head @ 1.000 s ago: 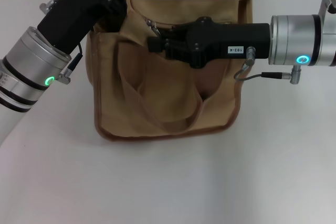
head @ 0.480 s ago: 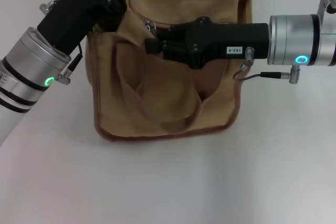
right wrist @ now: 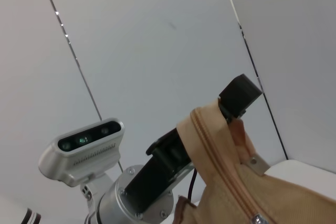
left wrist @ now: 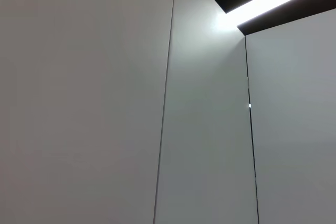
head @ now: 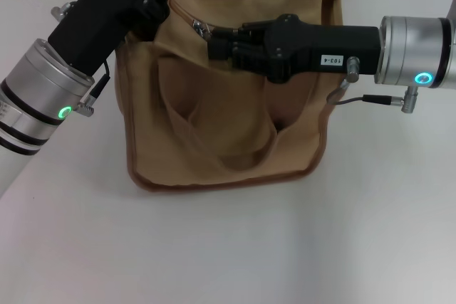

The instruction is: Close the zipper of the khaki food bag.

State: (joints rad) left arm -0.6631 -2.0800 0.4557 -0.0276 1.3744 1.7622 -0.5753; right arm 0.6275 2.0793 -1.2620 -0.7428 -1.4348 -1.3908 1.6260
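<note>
The boxy tan canvas food bag (head: 228, 105), edged in darker brown piping, stands toward the far edge of the white table (head: 235, 247), its two wide looped handles drooping down its front. The left gripper (head: 153, 6) is at the bag's far left top corner. In the right wrist view that corner is lifted, with a black finger behind it, so the gripper is probably pinching the fabric — most likely to brace the bag and keep the zip line taut. How firmly it clamps, I cannot tell.

The right gripper (head: 214, 44) reaches in level from the right across the bag's top, its fingertips just beside the small shiny silver pull tab (head: 200, 29) of the long tan zipper (right wrist: 223, 169). Whether those fingers have clenched on the tab or merely flank it cannot be told — they blur into black.
</note>
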